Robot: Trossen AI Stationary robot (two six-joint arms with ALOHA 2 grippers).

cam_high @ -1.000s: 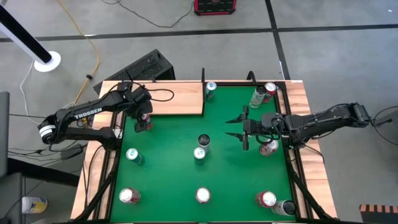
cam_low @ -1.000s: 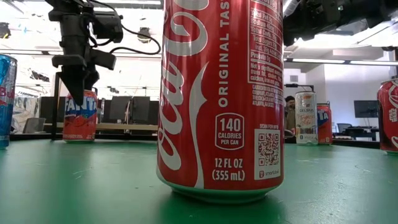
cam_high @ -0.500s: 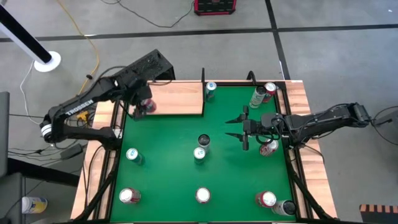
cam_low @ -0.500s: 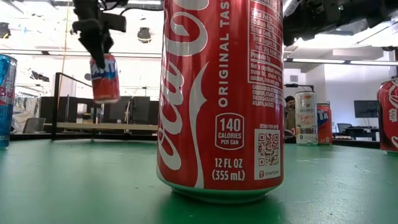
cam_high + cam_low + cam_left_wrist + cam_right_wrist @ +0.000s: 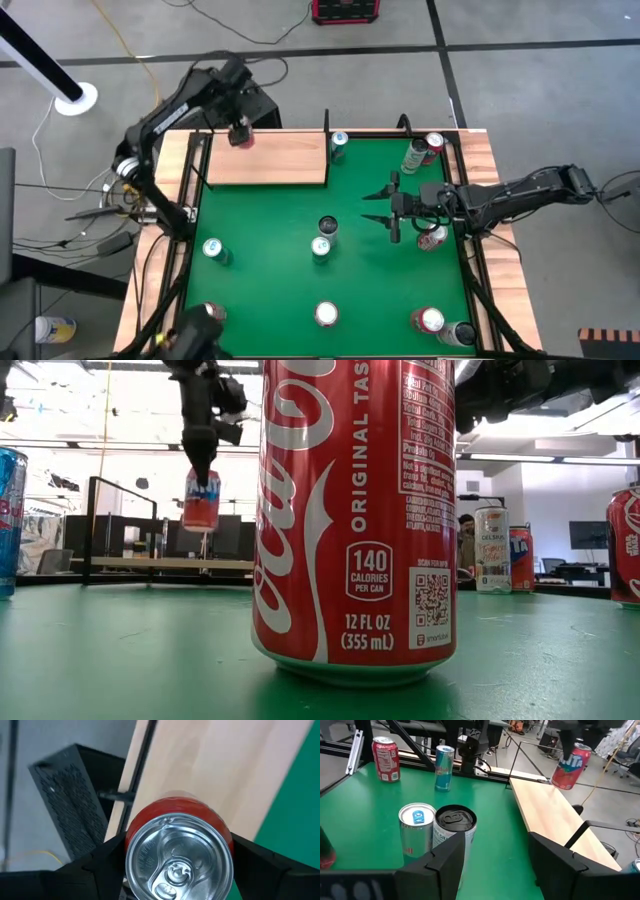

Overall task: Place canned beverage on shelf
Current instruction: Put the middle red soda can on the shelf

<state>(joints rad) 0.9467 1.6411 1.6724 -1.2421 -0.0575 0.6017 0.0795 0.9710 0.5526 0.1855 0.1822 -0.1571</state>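
My left gripper [image 5: 240, 126] is shut on a red Fanta can [image 5: 201, 501] and holds it in the air above the far left part of the pale-wood shelf [image 5: 275, 162]. The can also shows in the left wrist view [image 5: 178, 862] and the right wrist view [image 5: 570, 767]. My right gripper [image 5: 385, 205] is open and empty, level over the right half of the green table [image 5: 270, 215], pointing toward the table's left edge. My left gripper pinches the can's top end [image 5: 150, 825] between its two fingers [image 5: 97, 865], one on each side of the rim. The fingers come from above, pointing down. The can hangs below them, slightly tilted, lifted clear of the shelf.
Several cans stand on the green table: two near its middle [image 5: 321, 247], one at the left [image 5: 212, 250], some along the near edge [image 5: 327, 315] and some at the far right [image 5: 420, 152]. A Coca-Cola can [image 5: 355, 510] fills the low view. A black post [image 5: 326, 125] stands at the shelf's right end.
My left gripper, staying shut on the Fanta can, has lifted it off the green table near the shelf's near edge and carried it up and toward the far edge. The can now hangs above the shelf's far left part.
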